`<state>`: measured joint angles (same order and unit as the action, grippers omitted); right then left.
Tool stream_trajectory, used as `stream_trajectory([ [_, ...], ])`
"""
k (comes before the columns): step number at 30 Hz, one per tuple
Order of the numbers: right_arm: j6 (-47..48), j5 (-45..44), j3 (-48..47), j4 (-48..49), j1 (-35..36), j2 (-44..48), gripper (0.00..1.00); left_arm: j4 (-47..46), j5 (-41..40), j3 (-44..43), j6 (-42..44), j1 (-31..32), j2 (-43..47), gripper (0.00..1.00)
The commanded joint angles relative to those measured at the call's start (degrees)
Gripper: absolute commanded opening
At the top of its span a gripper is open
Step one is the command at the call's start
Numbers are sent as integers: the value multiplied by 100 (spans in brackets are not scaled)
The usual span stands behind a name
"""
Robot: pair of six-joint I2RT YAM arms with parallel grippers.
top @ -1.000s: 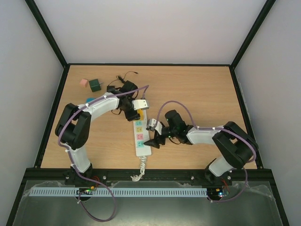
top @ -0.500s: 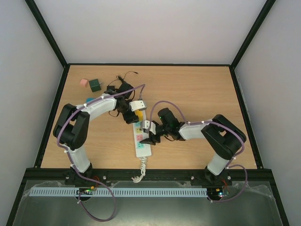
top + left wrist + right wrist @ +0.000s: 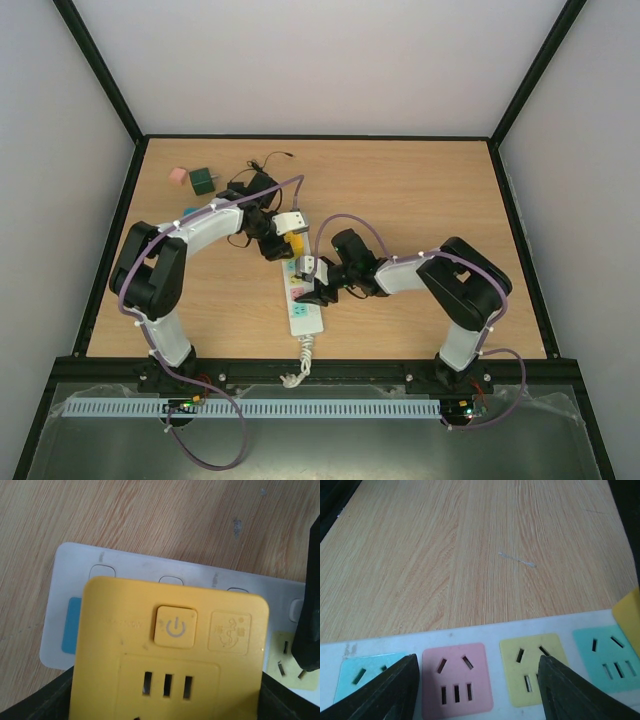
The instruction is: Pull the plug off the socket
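Your left gripper clasps the stiff yellow square plastic plug by its smooth sides. The long white plastic power strip looks light, so your right gripper, spread wide at lower frame, should pin it.

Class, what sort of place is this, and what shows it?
Probably a robotics lab test cell: left arm and right arm bolted at a wooden table, black-framed white walls enclosing it, power strip and yellow plug staged.

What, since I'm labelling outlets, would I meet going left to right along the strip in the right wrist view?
pale blue outlet face → pink outlet face → yellow outlet face → green outlet face → corner of the yellow plug
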<state>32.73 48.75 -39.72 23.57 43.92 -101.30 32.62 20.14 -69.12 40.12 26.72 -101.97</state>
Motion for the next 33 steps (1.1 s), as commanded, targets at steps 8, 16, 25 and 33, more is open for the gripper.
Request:
stream_trajectory([
  [8,57,-139,88,-82,38,-366,64,227,355,7,23,23,305,56],
  [16,-51,-114,88,-104,36,-415,64,386,516,-147,75,22,448,48],
  [25,-153,-165,37,-140,18,-577,64,571,792,-341,141,26,470,45],
  [33,-163,-210,29,-138,13,-658,64,582,736,-320,166,19,562,45],
])
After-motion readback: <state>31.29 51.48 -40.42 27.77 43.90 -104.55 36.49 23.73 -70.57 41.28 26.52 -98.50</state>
